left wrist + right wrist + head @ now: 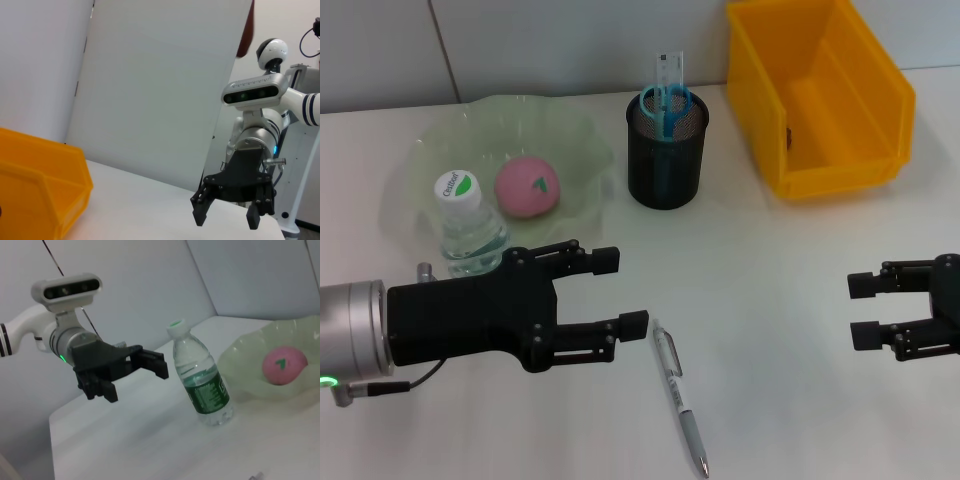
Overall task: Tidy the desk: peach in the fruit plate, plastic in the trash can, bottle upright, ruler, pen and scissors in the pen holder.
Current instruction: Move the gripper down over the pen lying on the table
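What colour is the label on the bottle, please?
Green, around the middle of the bottle; the right wrist view shows it best.

robot lab or test room, plain white desk, bare pale wall panels, camera-topped robot arm at the desk's edge

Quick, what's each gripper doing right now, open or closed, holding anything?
Left gripper: open, holding nothing, above the desk beside the pen.
Right gripper: open, holding nothing.

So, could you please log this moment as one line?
slim silver-grey pen: on white desk | left gripper: open beside pen | right gripper: open, idle
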### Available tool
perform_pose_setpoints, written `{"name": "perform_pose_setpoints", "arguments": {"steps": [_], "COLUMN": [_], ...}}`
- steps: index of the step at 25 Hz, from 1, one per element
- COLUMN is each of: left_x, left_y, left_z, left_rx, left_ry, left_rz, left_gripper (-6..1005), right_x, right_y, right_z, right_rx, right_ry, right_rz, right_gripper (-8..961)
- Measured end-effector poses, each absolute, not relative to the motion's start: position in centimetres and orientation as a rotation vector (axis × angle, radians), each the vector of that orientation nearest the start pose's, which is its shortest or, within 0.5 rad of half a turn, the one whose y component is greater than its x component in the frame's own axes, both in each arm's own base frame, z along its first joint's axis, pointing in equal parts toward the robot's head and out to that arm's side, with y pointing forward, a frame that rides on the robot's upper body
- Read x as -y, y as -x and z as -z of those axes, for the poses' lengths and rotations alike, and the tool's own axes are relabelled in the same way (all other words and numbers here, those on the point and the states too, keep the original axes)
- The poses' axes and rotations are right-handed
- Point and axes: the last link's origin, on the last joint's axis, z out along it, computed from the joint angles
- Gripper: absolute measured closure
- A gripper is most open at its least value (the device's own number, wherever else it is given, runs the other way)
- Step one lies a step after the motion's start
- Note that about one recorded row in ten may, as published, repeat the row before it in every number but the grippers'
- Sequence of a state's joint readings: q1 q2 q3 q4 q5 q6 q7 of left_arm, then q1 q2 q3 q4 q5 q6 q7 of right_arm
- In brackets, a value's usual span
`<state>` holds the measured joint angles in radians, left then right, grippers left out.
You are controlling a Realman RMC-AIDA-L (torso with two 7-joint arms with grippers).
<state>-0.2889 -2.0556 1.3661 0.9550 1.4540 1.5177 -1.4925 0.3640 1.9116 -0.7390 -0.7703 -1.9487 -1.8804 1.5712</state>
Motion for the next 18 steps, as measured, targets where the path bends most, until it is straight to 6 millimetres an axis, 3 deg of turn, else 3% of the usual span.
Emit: {"name": "perform_pose_setpoints", "arguments": {"steps": [18], "left_x": [-28.8], "left_y": [20.5], "left_z": [1.3], "left_rx": [0.414], "left_ry": [2.910], "left_rz": [0.925], "left_gripper": [197], "right_x": [-26.2], "right_y": [-31.4], "right_z": [-8.5], "right_rx": [-0.769], "right_ry": [2.803], "right_rz": [-0.661], "right_gripper": [174]}}
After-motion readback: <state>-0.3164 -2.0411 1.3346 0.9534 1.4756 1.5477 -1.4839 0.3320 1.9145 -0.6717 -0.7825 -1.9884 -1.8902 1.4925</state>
